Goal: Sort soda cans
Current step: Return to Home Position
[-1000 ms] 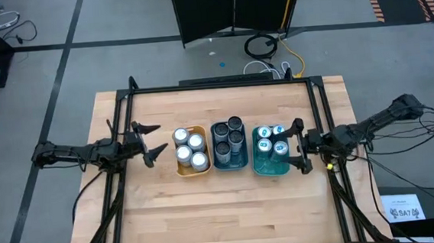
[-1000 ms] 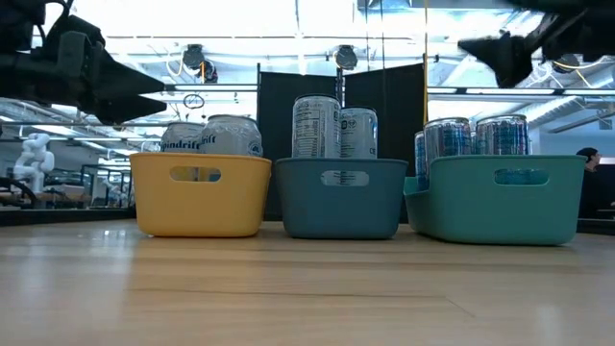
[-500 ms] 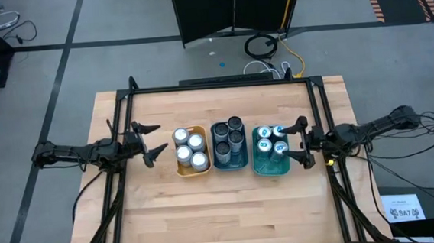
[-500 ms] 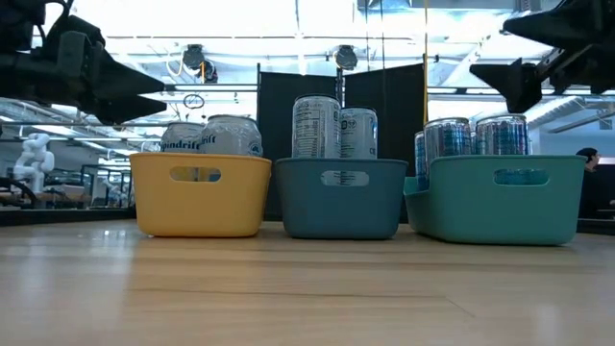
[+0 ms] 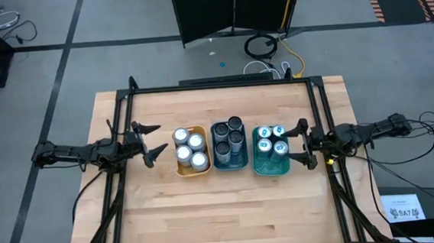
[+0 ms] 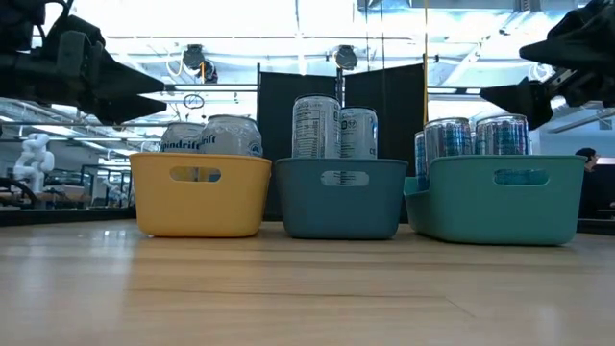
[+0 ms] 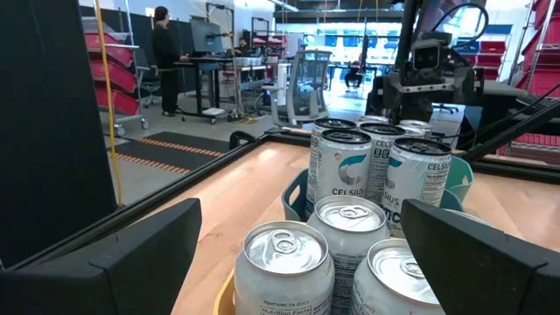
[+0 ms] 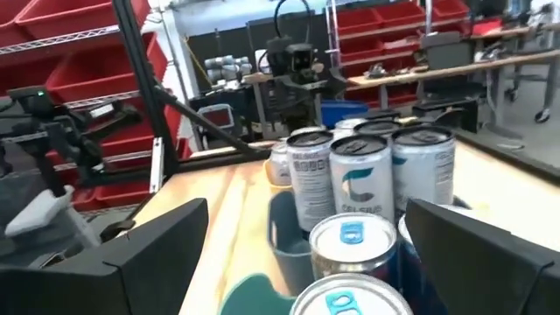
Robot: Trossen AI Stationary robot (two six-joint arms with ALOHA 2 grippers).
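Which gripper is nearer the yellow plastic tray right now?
Left. The left gripper hangs open beside the yellow plastic tray, on its outer side; the right gripper is open past the teal plastic tray at the row's far end.

Twelve soda cans stand upright in three clusters of four across the middle of the high view. On the left, the silver cans [image 5: 196, 142] with plain bright tops fill the yellow bin [image 5: 192, 172]. In the centre, the dark-topped cans [image 5: 236, 138], pale and printed on their sides, rise tallest from the blue bin [image 5: 231, 167]. On the right, the blue-marked cans [image 5: 265, 145] sit packed in the teal bin [image 5: 270, 171].
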